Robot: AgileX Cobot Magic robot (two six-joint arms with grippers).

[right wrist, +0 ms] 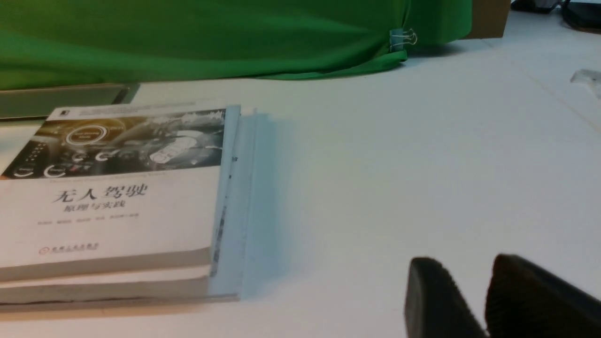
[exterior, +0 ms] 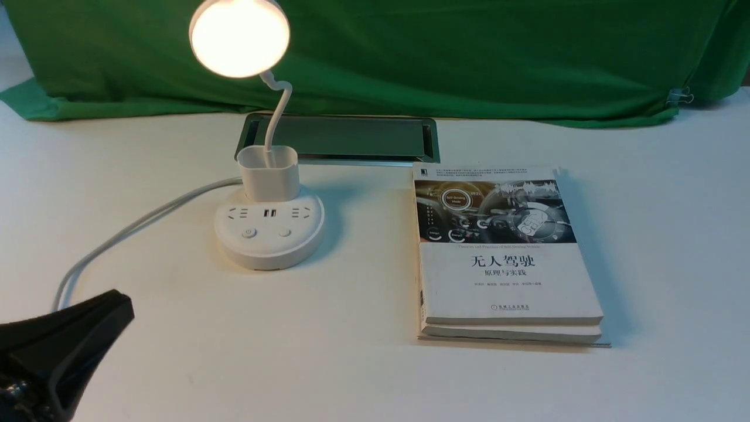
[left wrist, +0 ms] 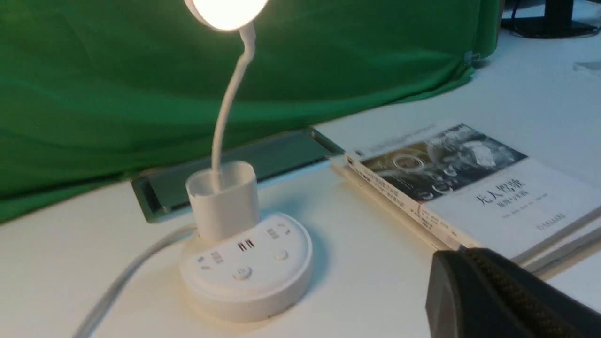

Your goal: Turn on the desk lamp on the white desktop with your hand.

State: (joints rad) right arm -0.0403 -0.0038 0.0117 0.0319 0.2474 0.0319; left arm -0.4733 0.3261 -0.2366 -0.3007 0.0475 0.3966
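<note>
my two left fingertips [left wrist: 450, 281] are pressing together, gripping nothing, while my right pair [right wrist: 429, 286] is standing apart, holding nothing. my left gripper [exterior: 120, 299] is slanting over the white desktop [exterior: 363, 375], well apart from the one desk lamp [exterior: 269, 234], which is glowing beyond it, its two buttons [exterior: 266, 232] showing. one stack of books [exterior: 510, 281] is lying to the lamp's right.

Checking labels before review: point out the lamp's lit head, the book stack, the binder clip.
Lamp head [exterior: 239, 38]: front view, on its glowing disc.
Book stack [exterior: 508, 281]: front view, top book's cover.
Binder clip [right wrist: 396, 40]: right wrist view, on its body.
</note>
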